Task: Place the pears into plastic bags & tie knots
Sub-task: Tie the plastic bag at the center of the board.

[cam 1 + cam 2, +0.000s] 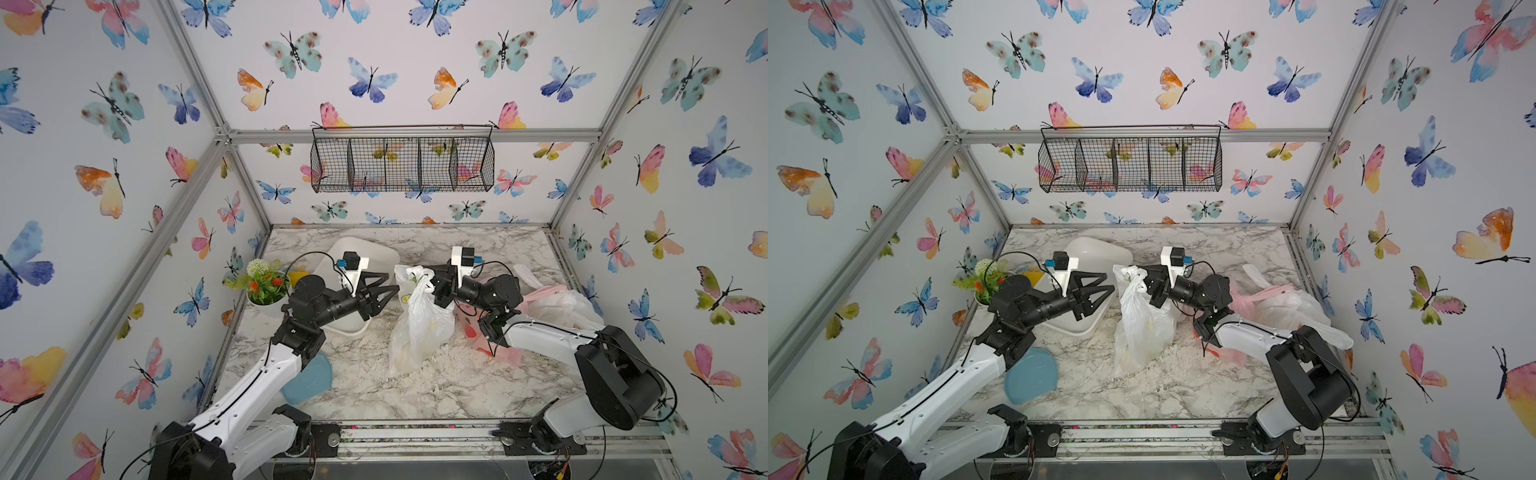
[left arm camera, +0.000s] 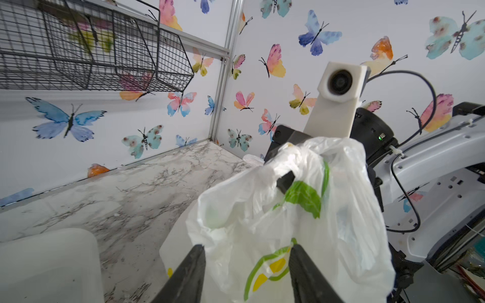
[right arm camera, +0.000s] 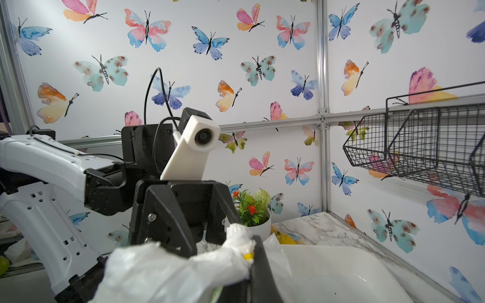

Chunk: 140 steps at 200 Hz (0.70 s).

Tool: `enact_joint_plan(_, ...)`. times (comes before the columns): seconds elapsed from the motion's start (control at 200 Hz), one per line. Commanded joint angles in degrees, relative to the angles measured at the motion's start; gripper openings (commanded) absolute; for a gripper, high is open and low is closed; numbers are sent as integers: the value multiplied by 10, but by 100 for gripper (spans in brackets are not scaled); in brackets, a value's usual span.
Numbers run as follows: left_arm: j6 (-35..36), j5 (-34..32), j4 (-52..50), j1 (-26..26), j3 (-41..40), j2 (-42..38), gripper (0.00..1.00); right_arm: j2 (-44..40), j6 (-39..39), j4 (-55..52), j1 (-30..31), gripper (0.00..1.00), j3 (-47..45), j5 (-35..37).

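The lemon-print plastic bag (image 1: 419, 328) stands in the middle of the marble table (image 1: 415, 399), between the two arms. Its bottom sags on the tabletop and its gathered neck (image 1: 415, 275) is lifted. The right gripper (image 1: 430, 279) is clenched on that neck, and the right wrist view shows the film bunched and twisted into a rope (image 3: 223, 259) at its fingers. Whether a knot is already there I cannot tell. The left gripper (image 1: 388, 296) has its jaws apart and grips nothing. It hovers over the near edge of the white tray (image 1: 374, 249), with its tips just beside the bag's upper flank.

The film looks thin, limp and crinkly, so it should slide and crumple under the pads and keep no shape of its own. Pale rounded shapes (image 1: 405, 353), probably pears, show faintly low inside. The weight therefore likely sits at the bottom and is small. The best hold seems to be the twisted neck or a handle loop, not the slack belly, which would only fold away.

The bag's long axis runs from the pinched neck down to the resting bottom, mouth end up. It hangs close to upright, though its exact lean is unclear.
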Motion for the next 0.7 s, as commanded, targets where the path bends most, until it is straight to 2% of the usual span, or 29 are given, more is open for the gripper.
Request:
enact_joint_plan(0.0, 10, 26, -64, 9, 41, -5, 48, 12, 36, 41, -2, 2, 22, -28)
enact_joint_plan(0.075, 0, 42, -54, 9, 65, 25, 44, 16, 46, 39, -2, 3, 31, -41)
enact_joint_plan(0.26, 4, 98, -35, 7, 98, 85, 42, 16, 41, 1, -2, 2, 48, -52)
enact_joint_plan(0.506, 16, 112, -20, 0, 112, 96, 40, 17, 40, -16, -2, 2, 53, -57)
enact_joint_plan(0.696, 30, 113, -14, -11, 109, 88, 42, 19, 39, -25, -2, 2, 56, -61)
